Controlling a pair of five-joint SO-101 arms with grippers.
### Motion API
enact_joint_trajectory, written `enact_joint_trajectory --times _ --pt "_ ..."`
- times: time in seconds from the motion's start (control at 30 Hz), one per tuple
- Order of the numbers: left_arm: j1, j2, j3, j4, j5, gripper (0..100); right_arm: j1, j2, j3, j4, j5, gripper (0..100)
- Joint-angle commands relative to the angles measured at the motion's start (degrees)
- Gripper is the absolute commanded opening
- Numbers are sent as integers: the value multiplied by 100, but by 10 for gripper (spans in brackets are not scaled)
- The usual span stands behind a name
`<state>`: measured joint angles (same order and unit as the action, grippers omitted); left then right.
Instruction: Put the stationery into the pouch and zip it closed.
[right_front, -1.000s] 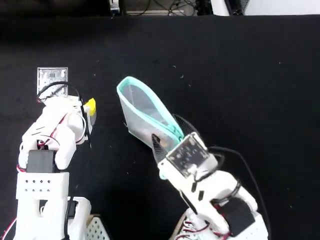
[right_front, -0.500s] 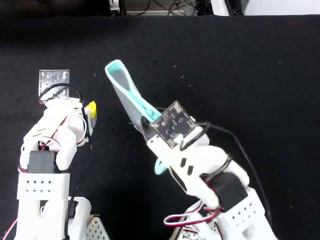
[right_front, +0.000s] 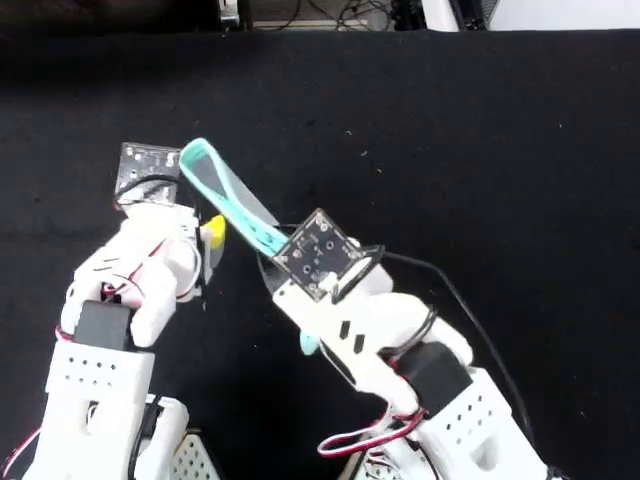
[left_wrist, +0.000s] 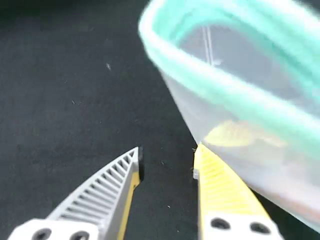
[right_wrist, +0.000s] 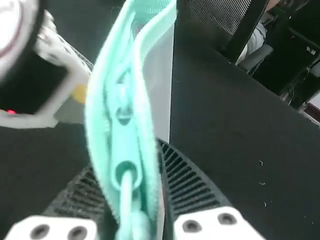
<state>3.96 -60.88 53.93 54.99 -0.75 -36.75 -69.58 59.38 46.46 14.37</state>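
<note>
Pouch (right_front: 225, 195): one, translucent with a teal zip band. It is held off the table (right_front: 480, 150) and runs as a narrow strip between the two arms.

Right gripper (right_wrist: 132, 165): clamped on the pouch's near end, one black finger on each side wall. The zip pull (right_wrist: 125, 172) sits right at this grip.

Left gripper (left_wrist: 167, 150): jaws parted, nothing held. Its yellow finger (left_wrist: 215, 185) lies just beside the pouch's far end; contact cannot be told.

The teal band forms a loop at the far end, so the mouth is judged not yet zipped.

Step in hand (judged): the far end is to be taken by the left gripper so the zip can be drawn shut.
- The teal band should be pinched, not the thin wall, which is likely to buckle.
- The strip should be kept taut and straight between the arms before the pull is moved.
- The right clamp should be kept firm meanwhile; a slack hold would let the pouch sag or twist.

Count: pouch 1; zip pull 1; grippers 2. A pale yellow patch (left_wrist: 235, 135) is seen through the wall; whether it is stationery or a reflection cannot be told, so the contents are left uncounted.
</note>
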Motion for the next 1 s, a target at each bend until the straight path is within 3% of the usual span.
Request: enact_joint_trajectory --times 0.0,0.1,0.27,0.47,0.63,0.83,0.97 --pt "101 -97 -48 0 35 191 -62 -171 -171 642 9 147" --pt "101 -97 -48 -18 53 191 -62 -418 -620 1371 44 229" --pt "101 -97 -48 -18 62 191 -62 -778 -1305 2242 158 198" --pt "101 -97 -40 -9 62 191 -35 -927 -1710 3059 1116 149" --pt "101 -97 -40 -18 62 191 44 -971 -1754 3763 1213 149" --pt "110 -97 -40 18 62 191 457 -971 -1745 3895 1213 149" --pt "40 -105 -75 53 26 191 466 -927 -1569 3429 1178 129"
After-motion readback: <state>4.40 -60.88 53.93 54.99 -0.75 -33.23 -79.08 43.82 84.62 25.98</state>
